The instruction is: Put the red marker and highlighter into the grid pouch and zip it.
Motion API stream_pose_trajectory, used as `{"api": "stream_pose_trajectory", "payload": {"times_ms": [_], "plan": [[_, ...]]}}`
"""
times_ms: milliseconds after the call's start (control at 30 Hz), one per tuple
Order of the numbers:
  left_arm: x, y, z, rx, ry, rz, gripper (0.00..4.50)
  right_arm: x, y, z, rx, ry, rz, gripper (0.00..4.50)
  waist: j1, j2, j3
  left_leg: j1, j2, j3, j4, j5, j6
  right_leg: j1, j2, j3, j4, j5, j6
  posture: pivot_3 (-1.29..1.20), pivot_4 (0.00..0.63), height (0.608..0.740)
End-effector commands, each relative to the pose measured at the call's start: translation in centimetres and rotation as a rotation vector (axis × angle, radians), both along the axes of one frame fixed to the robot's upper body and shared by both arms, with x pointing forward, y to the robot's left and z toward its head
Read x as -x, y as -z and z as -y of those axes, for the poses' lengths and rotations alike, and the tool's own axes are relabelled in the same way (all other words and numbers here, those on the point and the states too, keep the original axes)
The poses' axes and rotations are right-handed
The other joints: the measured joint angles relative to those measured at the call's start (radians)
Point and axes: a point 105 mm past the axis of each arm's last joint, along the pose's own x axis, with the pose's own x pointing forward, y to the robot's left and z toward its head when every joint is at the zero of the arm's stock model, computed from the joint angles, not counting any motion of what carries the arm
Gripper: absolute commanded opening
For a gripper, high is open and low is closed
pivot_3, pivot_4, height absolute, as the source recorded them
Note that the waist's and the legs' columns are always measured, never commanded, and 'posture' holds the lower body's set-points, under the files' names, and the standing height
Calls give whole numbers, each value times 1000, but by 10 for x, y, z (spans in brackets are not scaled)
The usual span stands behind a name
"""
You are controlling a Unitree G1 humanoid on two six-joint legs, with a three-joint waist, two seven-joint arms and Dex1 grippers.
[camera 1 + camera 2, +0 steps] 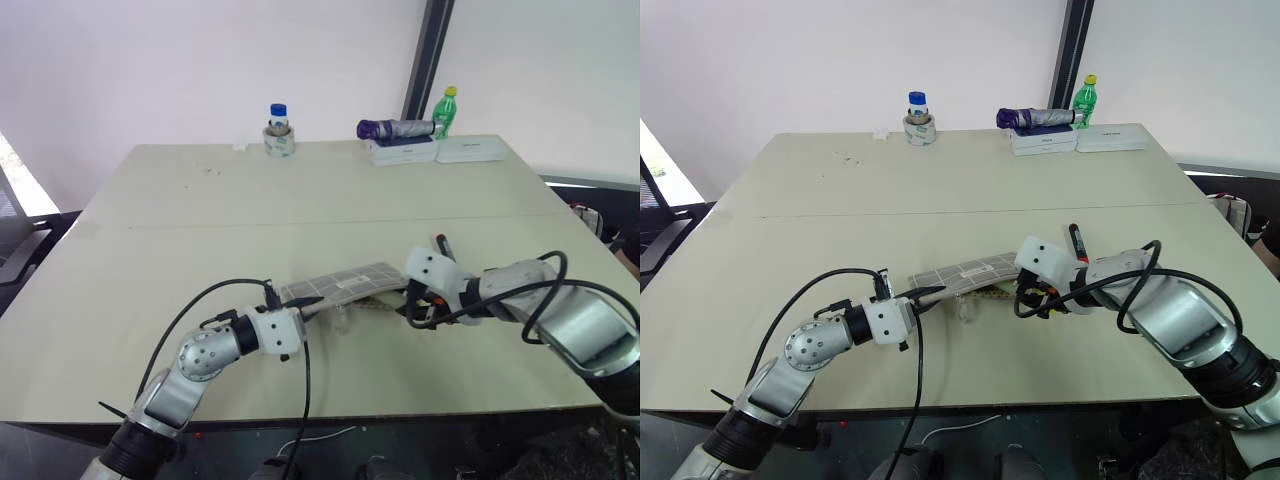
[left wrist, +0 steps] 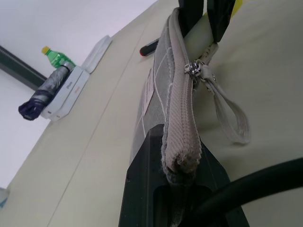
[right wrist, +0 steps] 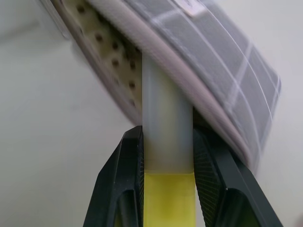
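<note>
While the left gripper (image 2: 182, 163) pinches the grid pouch (image 2: 163, 94) end, the right gripper (image 3: 166, 156) clamps the highlighter (image 3: 166, 137), half inserted; the red marker (image 1: 1077, 241) beyond it and zipping remain.

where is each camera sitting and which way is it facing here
Left eye view and right eye view: on the head, looking forward and down at the table; both arms show.
Left wrist view: along the left claw, shut on the grid pouch end.
Right wrist view: along the right claw, feeding the highlighter into the pouch mouth.
Shared: the pouch in all; the red marker in head and left wrist views.
</note>
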Motion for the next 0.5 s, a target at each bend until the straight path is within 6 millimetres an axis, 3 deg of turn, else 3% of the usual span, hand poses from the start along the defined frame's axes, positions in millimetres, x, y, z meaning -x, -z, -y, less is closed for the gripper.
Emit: {"api": "stream_pose_trajectory", "payload": {"times_ms": [33,167,400,500], "plan": [[9,-8,12,5,73,44,0,-3,-16,-14,-15,-58,72,866,0,0,0,0,0,0,0,0,0,0,0,0,0,0,0,0,150,740],[7,-7,12,9,66,35,0,-4,-20,-16,-19,-75,86,866,3,0,0,0,0,0,0,0,0,0,0,0,0,0,0,0,150,740],[-7,-14,1,211,-67,-120,0,-6,-52,-10,-91,-95,171,4126,1,0,0,0,0,0,0,0,0,0,0,0,0,0,0,0,150,740],[-9,-15,-2,297,-97,-205,0,-5,-72,-3,-136,-101,218,4126,1,0,0,0,0,0,0,0,0,0,0,0,0,0,0,0,150,740]]}}
